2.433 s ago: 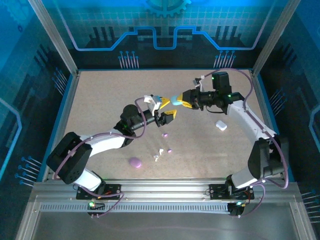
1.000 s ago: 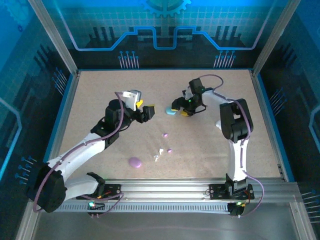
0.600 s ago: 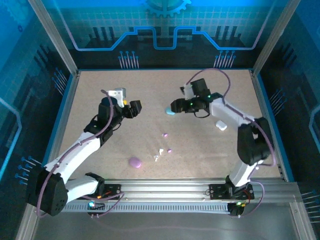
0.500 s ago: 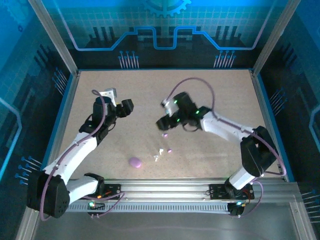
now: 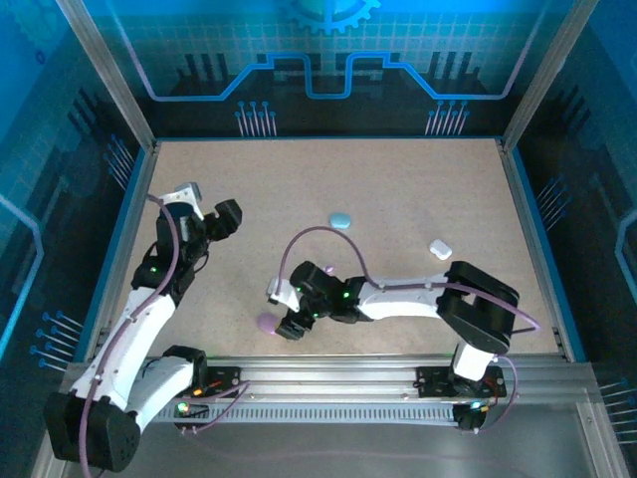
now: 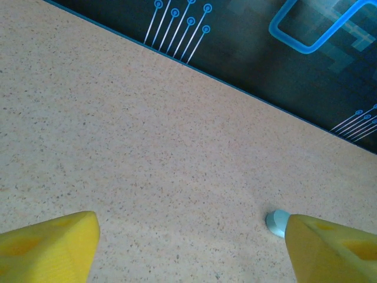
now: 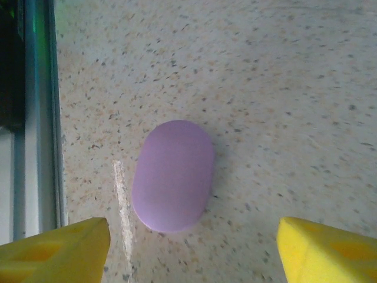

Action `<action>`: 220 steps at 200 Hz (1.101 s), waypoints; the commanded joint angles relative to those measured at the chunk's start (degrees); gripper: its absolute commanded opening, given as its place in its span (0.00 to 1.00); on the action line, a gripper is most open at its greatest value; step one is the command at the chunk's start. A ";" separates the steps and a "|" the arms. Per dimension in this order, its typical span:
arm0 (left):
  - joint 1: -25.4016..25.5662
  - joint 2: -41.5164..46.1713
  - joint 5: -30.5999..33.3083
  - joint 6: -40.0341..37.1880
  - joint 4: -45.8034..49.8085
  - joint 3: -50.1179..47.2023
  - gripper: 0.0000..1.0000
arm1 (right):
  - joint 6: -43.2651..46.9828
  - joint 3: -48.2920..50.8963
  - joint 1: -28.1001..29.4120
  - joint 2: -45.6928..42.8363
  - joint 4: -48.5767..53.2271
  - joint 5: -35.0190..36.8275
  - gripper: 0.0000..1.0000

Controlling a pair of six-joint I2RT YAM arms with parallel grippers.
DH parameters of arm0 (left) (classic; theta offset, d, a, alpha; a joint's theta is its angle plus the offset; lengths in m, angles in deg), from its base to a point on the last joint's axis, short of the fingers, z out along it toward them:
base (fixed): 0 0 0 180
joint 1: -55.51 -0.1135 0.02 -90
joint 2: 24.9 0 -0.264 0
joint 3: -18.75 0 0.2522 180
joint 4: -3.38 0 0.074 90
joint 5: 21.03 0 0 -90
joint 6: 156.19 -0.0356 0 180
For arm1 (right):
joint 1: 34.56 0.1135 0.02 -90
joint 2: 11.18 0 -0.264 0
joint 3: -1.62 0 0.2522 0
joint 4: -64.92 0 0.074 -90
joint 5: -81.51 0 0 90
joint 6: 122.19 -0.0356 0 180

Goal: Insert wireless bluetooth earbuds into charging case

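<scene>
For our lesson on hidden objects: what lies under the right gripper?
Below the open right gripper a purple case lies flat on the speckled table, between the yellow fingers and untouched by them. Its smooth shell hides whatever is inside.

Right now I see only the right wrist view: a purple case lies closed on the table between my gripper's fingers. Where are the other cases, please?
Observer: A light blue case lies toward the far middle of the table, apart from both arms.
Operator: Is there a third one?
Observer: Yes, a white case lies on the right side, nearer to the arm bases than the blue one.
Operator: And what about the other arm?
Observer: The left gripper is open and holds nothing. It is over the left side of the table, with the light blue case ahead of it.
</scene>
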 commanded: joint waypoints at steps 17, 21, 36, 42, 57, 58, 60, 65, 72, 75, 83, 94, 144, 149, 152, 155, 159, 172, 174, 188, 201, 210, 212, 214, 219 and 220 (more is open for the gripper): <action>-0.82 2.01 0.02 0.13 2.28 -1.15 0.84 | 3.57 -3.39 1.37 4.04 -2.97 2.22 0.77; -0.85 2.13 0.03 0.04 2.33 -1.09 0.84 | 3.58 -3.56 1.43 4.31 -2.82 2.28 0.77; -0.81 2.49 0.11 0.03 2.30 -1.42 0.84 | 3.76 -4.16 1.47 5.39 -2.58 1.92 0.78; -0.78 2.49 0.26 0.06 2.28 -1.56 0.84 | 3.78 -4.32 1.41 5.86 -2.68 2.08 0.78; -0.79 2.51 0.20 -0.06 2.13 -1.70 0.84 | 4.02 -4.83 1.50 7.14 -2.76 1.65 0.77; -0.82 2.54 0.24 -0.05 2.16 -1.75 0.84 | 4.02 -4.85 1.40 7.23 -2.76 1.65 0.77; -0.80 2.53 0.21 -0.12 2.12 -1.74 0.84 | 4.02 -4.91 1.42 7.40 -2.82 1.58 0.77; -0.81 2.49 0.26 -0.20 2.11 -1.77 0.84 | 4.13 -5.25 1.38 7.81 -2.69 1.32 0.77; -0.86 2.56 0.33 -0.19 1.96 -1.78 0.84 | 4.17 -5.67 1.39 8.36 -2.31 0.99 0.77; -0.85 2.50 0.37 -0.15 1.94 -1.79 0.84 | 4.17 -5.88 1.39 8.55 -2.12 0.88 0.76; -0.85 2.43 0.33 -0.20 1.85 -1.85 0.84 | 4.15 -6.35 1.39 8.93 -1.80 0.85 0.75; -0.86 2.39 0.29 -0.35 1.93 -1.79 0.84 | 4.04 -6.64 1.13 9.39 -1.78 0.69 0.74; -0.94 1.60 0.30 -0.42 1.41 -1.76 0.84 | 3.83 -8.33 -0.67 11.55 -0.51 -2.33 0.62; -0.96 1.39 0.38 -0.39 1.33 -1.76 0.84 | 4.05 -8.45 -0.71 11.74 -0.29 -2.63 0.60; -0.98 1.39 0.30 -0.33 1.32 -1.78 0.84 | 4.18 -8.66 -0.72 11.83 -0.15 -2.66 0.59; -0.96 1.35 0.29 -0.34 1.27 -1.76 0.84 | 4.21 -8.69 -0.72 11.94 -0.06 -2.74 0.58; -0.94 1.26 0.29 -0.31 1.23 -1.71 0.84 | 4.36 -8.80 -0.72 12.10 0.07 -2.87 0.56; -0.94 1.01 0.27 -0.39 1.14 -1.53 0.84 | 5.00 -8.91 -0.80 12.32 0.49 -3.21 0.50; -0.94 1.00 0.26 -0.38 1.14 -1.53 0.84 | 5.10 -8.91 -0.89 12.32 0.54 -3.20 0.49; -0.97 0.82 0.07 -0.30 0.97 -1.46 0.84 | 5.66 -8.76 -1.02 11.95 1.25 -3.13 0.45; -0.99 0.51 -0.83 -0.17 0.39 -1.36 0.83 | 5.69 -8.20 -1.39 10.56 1.51 -3.45 0.44; -1.06 0.19 -2.01 -0.08 -0.32 -1.41 0.83 | 5.77 -7.60 -1.88 8.77 1.72 -4.08 0.42; -0.99 0.14 -2.35 -0.06 -0.54 -1.37 0.83 | 5.84 -7.49 -1.97 8.31 1.72 -4.20 0.42; -1.02 0.08 -2.66 -0.04 -0.77 -1.36 0.83 | 5.90 -7.26 -2.09 7.83 1.72 -4.35 0.41; -0.95 -0.09 -3.57 -0.03 -1.30 -1.39 0.83 | 6.07 -6.86 -2.43 6.46 1.72 -4.57 0.41; -0.95 -0.12 -3.80 -0.03 -1.44 -1.33 0.83 | 6.10 -6.78 -2.50 6.18 1.72 -4.67 0.40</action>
